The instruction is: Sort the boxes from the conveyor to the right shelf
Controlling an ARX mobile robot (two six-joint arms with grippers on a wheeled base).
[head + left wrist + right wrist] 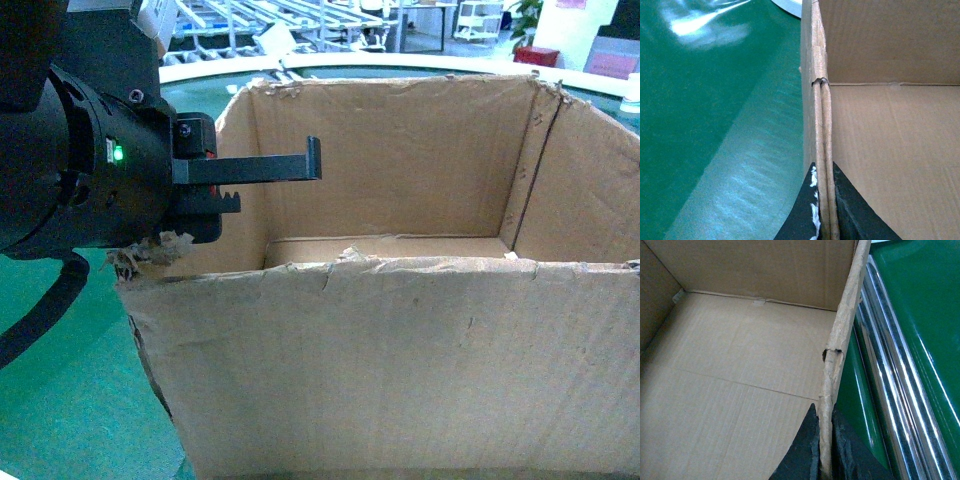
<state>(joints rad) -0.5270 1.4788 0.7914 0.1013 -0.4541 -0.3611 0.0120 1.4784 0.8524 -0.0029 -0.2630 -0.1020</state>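
Left claw (825, 210): we find its two dark fingers either side of the box's (400, 340) left wall, pinching the doubled cardboard rim. In the head view one finger reaches over the rim into the box, a toothed one sits below it at the shredded near-left corner.

Right claw (825, 450): pressed onto the box's right wall, one dark finger inside, one outside. It is out of the head view, so we see only the fingertips.

Box: brown corrugated cardboard, open top, ragged rim, a small tear in each gripped wall. We see nothing in it but its bare floor. The near wall fills the lower head view and is cut off at the bottom and right edges, so its base is hidden.

Conveyor (715, 125): glossy green belt under and left of the box, with a curved white rim (200, 70) behind it.

Steel rails (895, 405): shiny bars just beside the box's right wall; touching or not, we cannot tell.

Background: metal racks (290, 20) beyond the conveyor, blurred.
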